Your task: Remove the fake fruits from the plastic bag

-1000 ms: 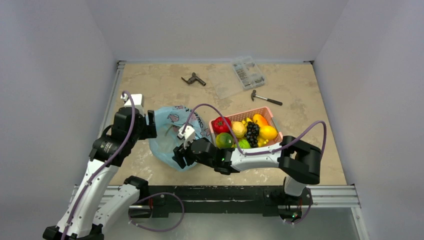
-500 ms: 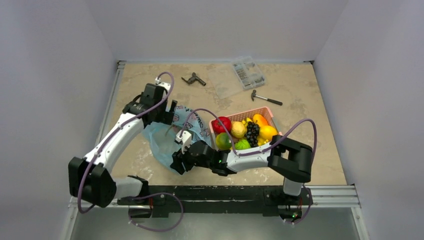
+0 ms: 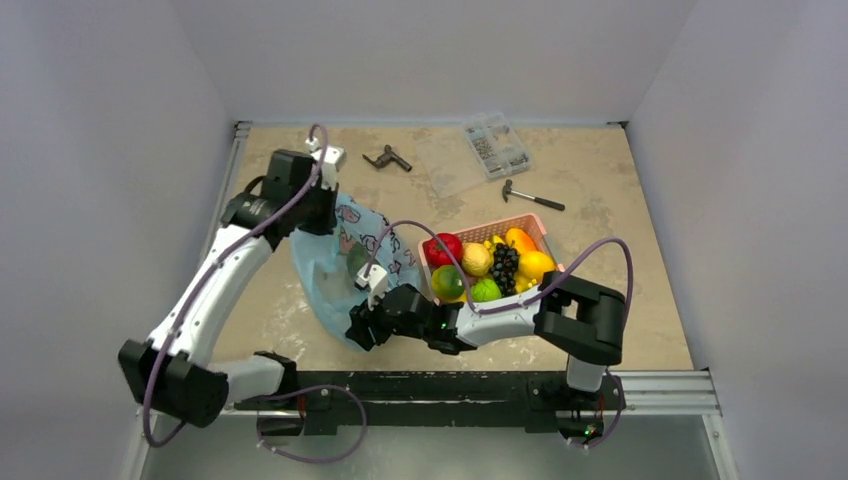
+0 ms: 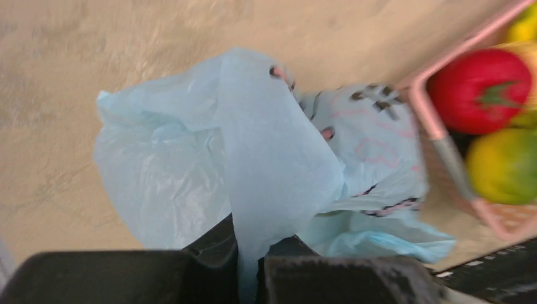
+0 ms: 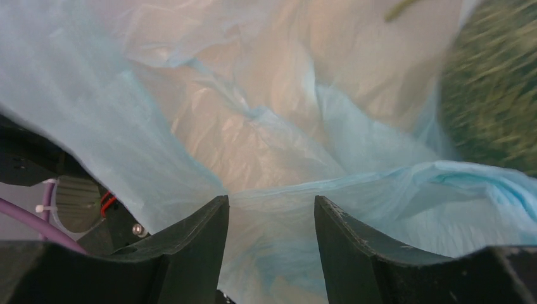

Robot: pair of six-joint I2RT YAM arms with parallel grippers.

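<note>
The pale blue plastic bag (image 3: pixel 335 290) lies crumpled left of the basket. My left gripper (image 3: pixel 330 215) sits at the bag's far edge, shut on a fold of its film (image 4: pixel 253 253) and holding that fold up. At the bag's near edge, my right gripper (image 3: pixel 357 330) is open, with film stretched across the gap between its fingers (image 5: pixel 271 209). A grey-green netted melon (image 5: pixel 497 82) shows inside the bag, seen as a green patch (image 3: pixel 357 258) from above. The red tomato-like fruit (image 3: pixel 443 247) rests in the basket, also seen in the left wrist view (image 4: pixel 481 88).
The pink slatted basket (image 3: pixel 490 226) right of the bag holds grapes, a lime-green fruit and yellow and orange fruits. A hammer (image 3: pixel 533 197), a clear parts box (image 3: pixel 496 145) and a dark tool (image 3: pixel 387 158) lie at the back. Walls close in both sides.
The left arm swung from the bag's left side over to its far edge, opened wide, then shut on the film. The right gripper shifted slightly toward the near edge.
</note>
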